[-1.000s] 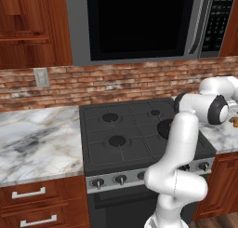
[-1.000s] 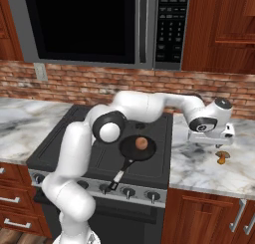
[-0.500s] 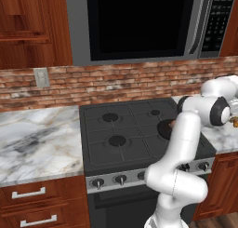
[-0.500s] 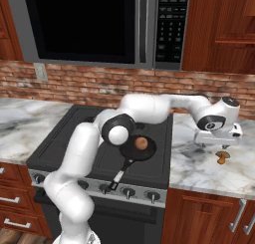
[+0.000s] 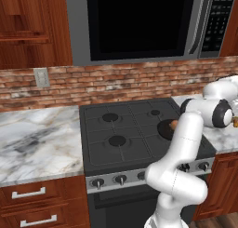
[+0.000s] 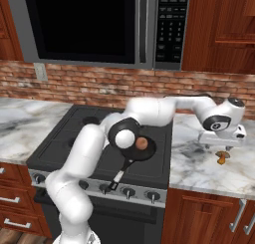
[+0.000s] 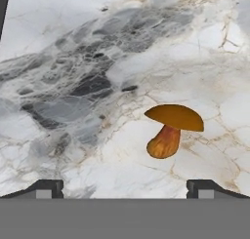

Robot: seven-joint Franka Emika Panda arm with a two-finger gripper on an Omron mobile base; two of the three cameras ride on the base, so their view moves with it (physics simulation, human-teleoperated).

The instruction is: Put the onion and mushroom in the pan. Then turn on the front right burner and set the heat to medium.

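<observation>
The mushroom (image 7: 172,128), tan stem under a brown cap, stands on the marble counter right of the stove; in the right base view the mushroom (image 6: 222,158) sits just below my hand. My gripper (image 7: 125,188) hovers over it, open, fingertips (image 7: 47,188) wide apart and nothing between them. The gripper (image 6: 222,148) is close above the counter. The orange-brown onion (image 6: 143,143) lies in the black pan (image 6: 132,152) on the stove's front right; the onion (image 5: 173,124) and pan (image 5: 164,128) also show past my arm. The front right burner is hidden under the pan.
The pan's handle (image 6: 121,170) points toward the stove's front edge, above the row of knobs (image 6: 128,192). Marble counter (image 6: 199,163) runs right of the stove; a brick wall (image 6: 99,83) and microwave (image 6: 89,24) stand behind. My arm arches over the stove's right side.
My hand has swung a little further right and lower over the counter, ending above the mushroom. The onion and pan have not moved.
</observation>
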